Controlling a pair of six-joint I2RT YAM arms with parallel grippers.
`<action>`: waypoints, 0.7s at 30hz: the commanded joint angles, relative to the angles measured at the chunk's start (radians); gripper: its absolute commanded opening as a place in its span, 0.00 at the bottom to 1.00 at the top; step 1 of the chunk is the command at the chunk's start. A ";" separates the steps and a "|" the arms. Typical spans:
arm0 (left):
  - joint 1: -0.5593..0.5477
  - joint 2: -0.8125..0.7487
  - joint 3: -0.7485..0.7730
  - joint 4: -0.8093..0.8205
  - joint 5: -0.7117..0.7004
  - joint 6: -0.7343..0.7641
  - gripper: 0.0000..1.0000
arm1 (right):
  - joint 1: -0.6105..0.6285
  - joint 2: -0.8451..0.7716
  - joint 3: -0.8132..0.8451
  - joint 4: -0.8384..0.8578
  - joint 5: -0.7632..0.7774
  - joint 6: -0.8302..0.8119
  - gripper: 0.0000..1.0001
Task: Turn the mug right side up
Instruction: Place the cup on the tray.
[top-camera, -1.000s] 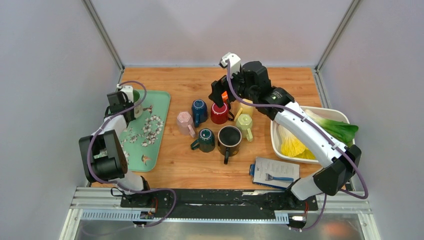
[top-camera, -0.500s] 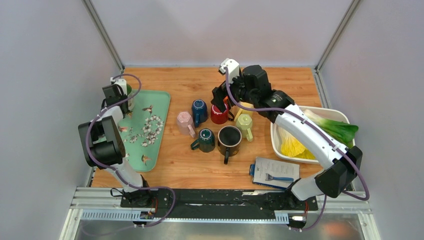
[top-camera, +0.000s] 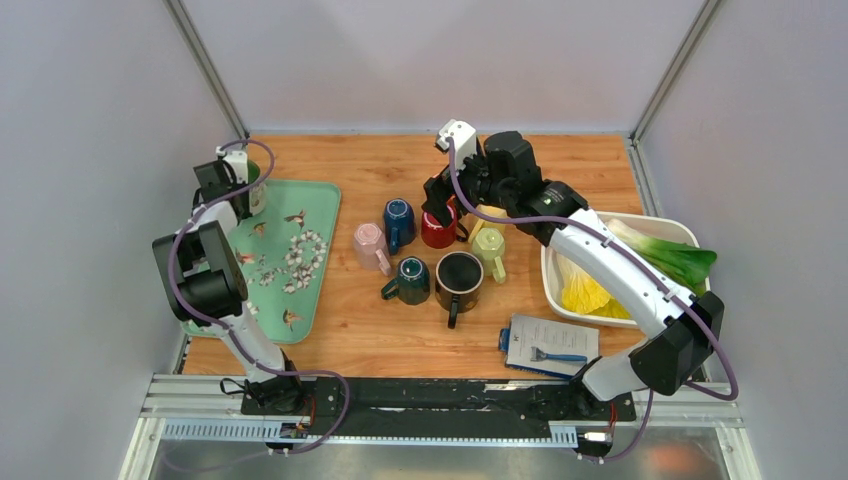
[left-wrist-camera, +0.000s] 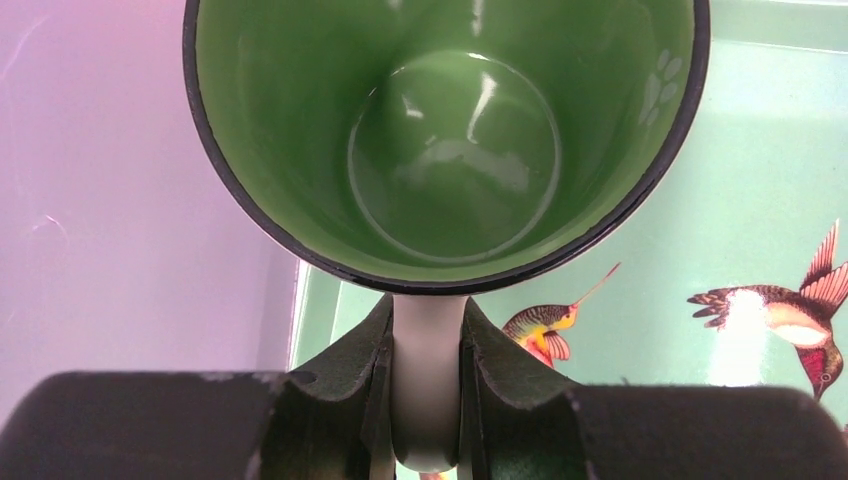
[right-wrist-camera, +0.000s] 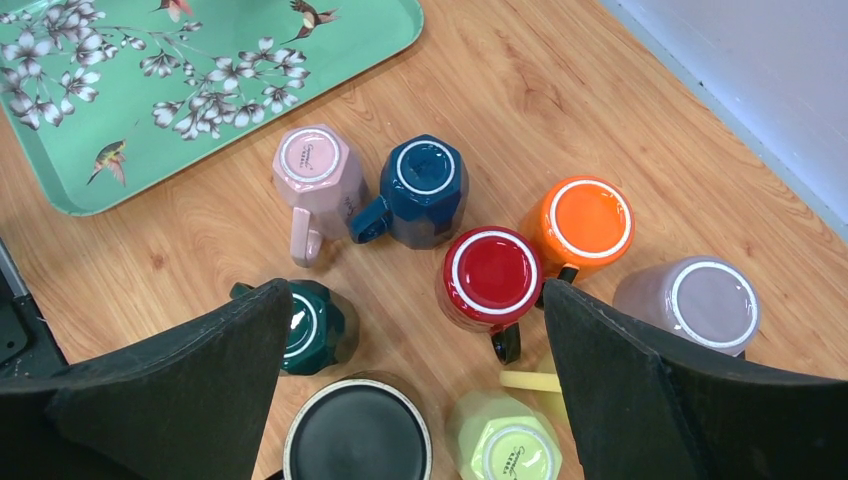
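Tray (top-camera: 318, 200) sits on the left side of the desk (top-camera: 570, 160), hard by the left wall. Over its far left corner hangs a mug (left-wrist-camera: 450, 130), mouth facing the wrist camera, its handle between the fingers of the left gripper (left-wrist-camera: 425, 345). Mid-desk, right of the tray, the other mugs (right-wrist-camera: 490, 275) stand bases up in a tight cluster, some touching. The right gripper (top-camera: 443, 200) hovers above the cluster's far side. Over on the right is a bin (top-camera: 548, 275) with greens (top-camera: 670, 258) in it. In front of the bin, near the desk's front edge, a booklet (top-camera: 535, 335) lies flat, with a razor (top-camera: 558, 355) on top.
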 joint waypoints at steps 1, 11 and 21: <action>0.000 0.017 0.036 -0.062 0.063 -0.029 0.30 | -0.005 -0.004 0.008 0.015 -0.013 -0.015 1.00; -0.004 0.006 0.016 -0.077 0.032 -0.066 0.47 | -0.005 -0.011 -0.008 0.017 -0.022 -0.016 1.00; -0.004 -0.129 -0.063 -0.135 0.078 -0.147 0.65 | -0.005 -0.019 -0.024 0.030 -0.023 -0.016 1.00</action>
